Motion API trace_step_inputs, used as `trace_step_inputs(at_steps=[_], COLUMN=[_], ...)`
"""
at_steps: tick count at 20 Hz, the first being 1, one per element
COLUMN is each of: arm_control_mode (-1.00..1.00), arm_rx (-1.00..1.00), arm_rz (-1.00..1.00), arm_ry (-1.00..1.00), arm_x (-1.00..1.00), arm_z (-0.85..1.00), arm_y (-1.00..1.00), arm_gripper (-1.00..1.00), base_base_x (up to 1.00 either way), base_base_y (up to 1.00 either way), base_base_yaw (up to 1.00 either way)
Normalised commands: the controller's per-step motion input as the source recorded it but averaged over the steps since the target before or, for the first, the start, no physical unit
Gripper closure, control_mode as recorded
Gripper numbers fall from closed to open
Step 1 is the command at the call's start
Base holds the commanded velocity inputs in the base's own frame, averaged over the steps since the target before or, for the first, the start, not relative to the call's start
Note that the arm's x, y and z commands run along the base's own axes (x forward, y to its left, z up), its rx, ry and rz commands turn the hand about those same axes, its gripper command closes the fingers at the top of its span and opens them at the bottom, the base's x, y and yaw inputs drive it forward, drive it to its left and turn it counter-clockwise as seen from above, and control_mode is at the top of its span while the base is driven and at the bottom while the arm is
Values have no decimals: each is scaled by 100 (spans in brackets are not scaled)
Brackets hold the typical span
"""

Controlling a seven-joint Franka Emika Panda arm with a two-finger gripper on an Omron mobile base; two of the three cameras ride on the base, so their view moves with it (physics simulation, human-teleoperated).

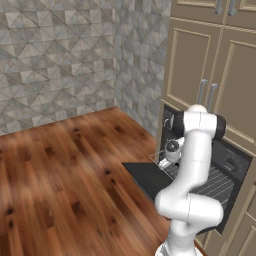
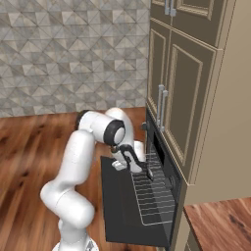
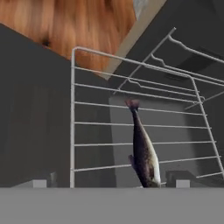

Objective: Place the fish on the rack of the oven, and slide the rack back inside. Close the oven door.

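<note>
Wood flooring runs up to beige cabinets [image 1: 192,65] and the oven [image 1: 231,162], whose oven door [image 2: 117,201] lies folded down. On the pulled-out rack [image 3: 105,109] rests the fish [image 3: 144,153], beneath the released, spread fingers [image 2: 148,172].

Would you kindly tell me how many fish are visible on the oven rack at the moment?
1. A single fish lies on the rack, which is pulled out over the open oven door. The arm hides part of the rack in the base views, so another could be hidden.
</note>
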Motion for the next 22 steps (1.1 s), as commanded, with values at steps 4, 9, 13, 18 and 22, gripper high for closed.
trace_step_inputs(at_steps=[4,9,13,18,22], arm_control_mode=[-100,-100,-100,-100,-100], arm_rx=[-3,3,14,17,14], arm_rz=[0,-5,-8,-9,-1], arm_ry=[-2,0,0,10,19], arm_x=[-76,-49,-16,-1,0], arm_z=[0,16,44,18,3], arm_y=[93,54,19,21,19], arm_gripper=[-100,-100,-100,-100,-100], base_base_x=[0,0,0,0,0], base_base_y=[0,0,0,0,0], base_base_yaw=[0,0,0,0,0])
